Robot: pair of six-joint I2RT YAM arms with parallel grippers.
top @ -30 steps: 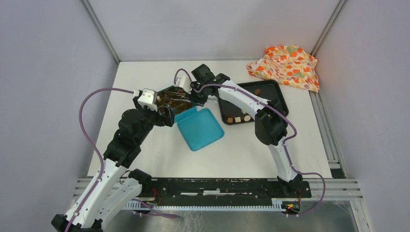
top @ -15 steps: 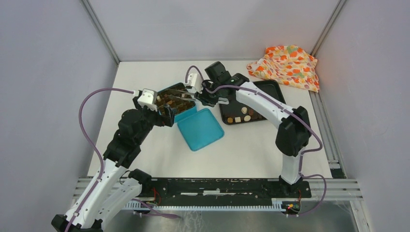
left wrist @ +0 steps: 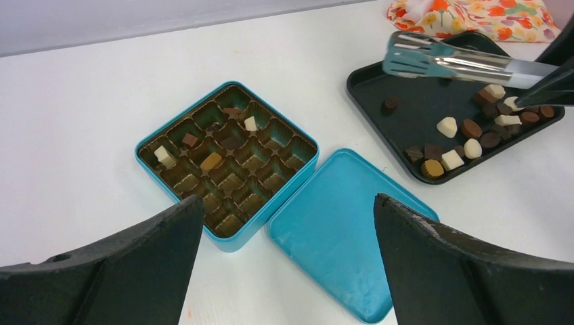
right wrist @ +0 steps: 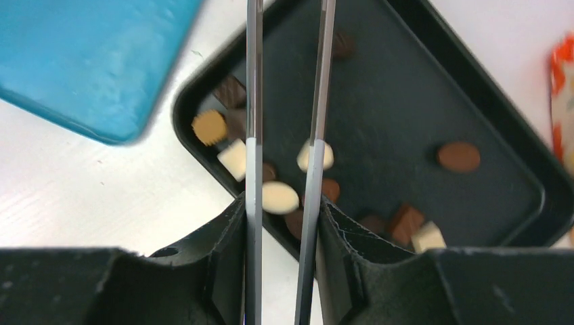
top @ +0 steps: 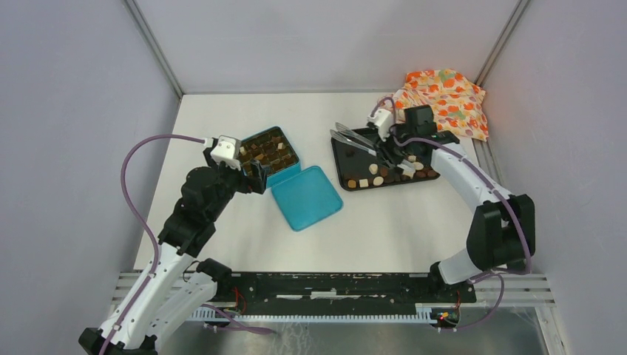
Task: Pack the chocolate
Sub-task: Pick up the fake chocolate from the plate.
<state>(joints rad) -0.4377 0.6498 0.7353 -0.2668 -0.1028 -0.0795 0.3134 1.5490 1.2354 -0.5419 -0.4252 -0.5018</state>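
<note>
**Tongs over the tray, tin half filled**

The chocolate (left wrist: 471, 128) is in two places. Most of it, a cluster of dark, lighter brown and cream-white pieces, is bunched along the near and right side of a black tray (left wrist: 413, 108). That tray sits at about 2 o'clock on the table (top: 370, 229). One dark piece (left wrist: 390, 103) lies apart from the rest, toward the tray's far left.

A handful more rest in the brown moulded pockets of an open teal tin (left wrist: 237, 242) at about 10 o'clock. Among them are a white square (left wrist: 164, 156), a caramel-coloured piece (left wrist: 210, 161) and a few dark ones, and many pockets around them are bare. The tin's lid (left wrist: 342, 230) lies flat at the tin's 5 o'clock, just beside it. I cannot tell whether the two touch.

The right end effector (right wrist: 283, 217) is clamped on a pair of metal tongs (left wrist: 447, 63), gripping them by the arms. The two arms run side by side with a narrow gap between them, above the tray and pointing toward its far left. I can't make out anything between the tips.

The left end effector (left wrist: 285, 202) is spread wide and holds nothing. It sits at the tin's 7 o'clock, close to the near-left rim — whether it touches the rim I cannot tell.

An orange flowery cloth (top: 442, 100) is crumpled in the far right corner, at about 1 o'clock from the tray.
</note>
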